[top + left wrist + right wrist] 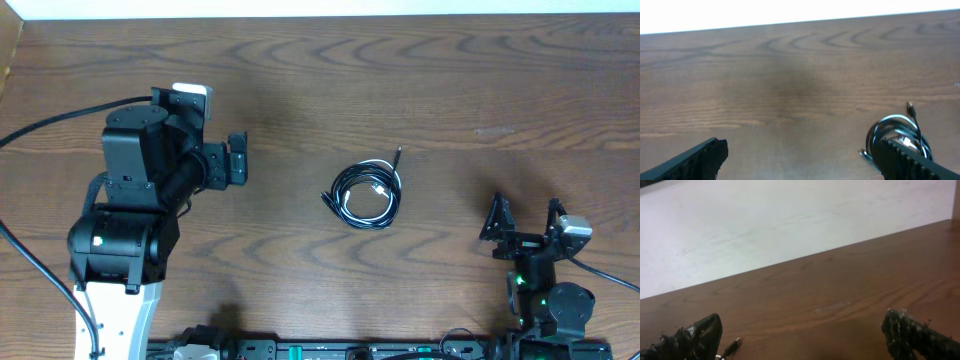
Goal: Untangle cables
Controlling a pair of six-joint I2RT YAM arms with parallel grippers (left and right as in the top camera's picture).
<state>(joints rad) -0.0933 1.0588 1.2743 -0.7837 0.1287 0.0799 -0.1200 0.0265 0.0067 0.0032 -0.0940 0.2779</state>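
The cables lie coiled in one small bundle at the middle of the table: black cords wound in a ring with a white one inside and a plug end sticking out at the upper right. My left gripper is open and empty, well to the left of the bundle. In the left wrist view the bundle shows partly behind the right finger. My right gripper is open and empty at the lower right, apart from the bundle. The right wrist view shows only one plug end by the left finger.
The wooden table reaches a pale far edge at the top. Thick black arm wires run at the left side. The arm bases and a rail stand along the front edge.
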